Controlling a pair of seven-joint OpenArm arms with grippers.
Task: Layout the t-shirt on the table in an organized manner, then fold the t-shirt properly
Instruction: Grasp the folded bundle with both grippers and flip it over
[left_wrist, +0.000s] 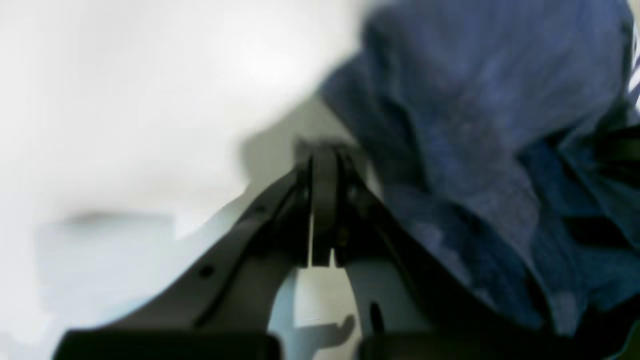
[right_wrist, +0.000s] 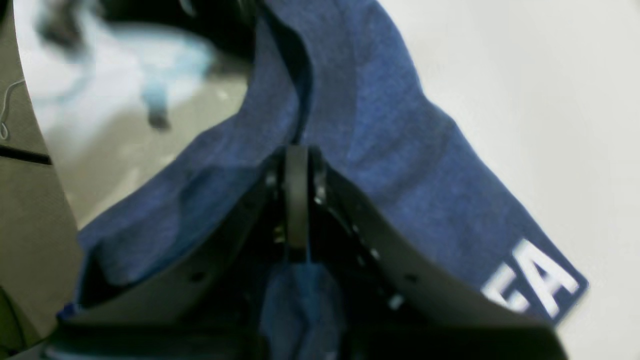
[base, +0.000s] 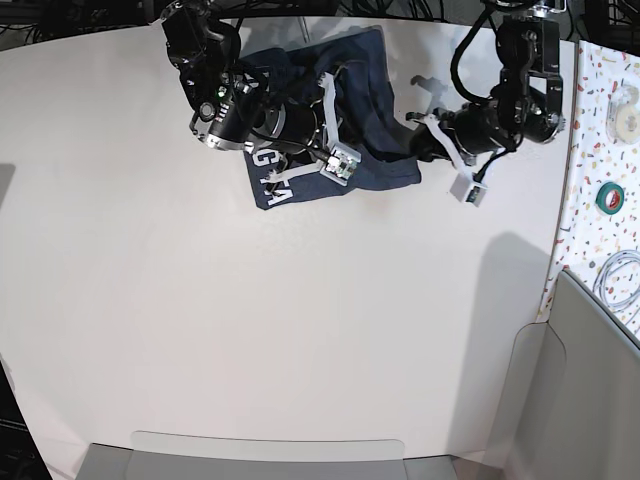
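The navy t-shirt (base: 372, 75) lies bunched at the far middle of the white table (base: 250, 330), with white letters (base: 275, 178) showing on its near-left corner. My right gripper (base: 315, 130) is above it. In the right wrist view this right gripper (right_wrist: 297, 155) is shut above the t-shirt (right_wrist: 380, 140), and no cloth hangs between its fingers. My left gripper (base: 408, 143) is at the shirt's right edge. In the left wrist view the left gripper (left_wrist: 324, 150) is shut beside the t-shirt (left_wrist: 475, 125); no cloth shows between its tips.
A speckled surface (base: 600, 150) borders the table on the right, carrying a green tape roll (base: 612, 195), a white roll (base: 628, 115) and a coiled cable (base: 620, 280). A grey panel (base: 590, 400) stands at the near right. A grey tray edge (base: 270, 460) lines the front.
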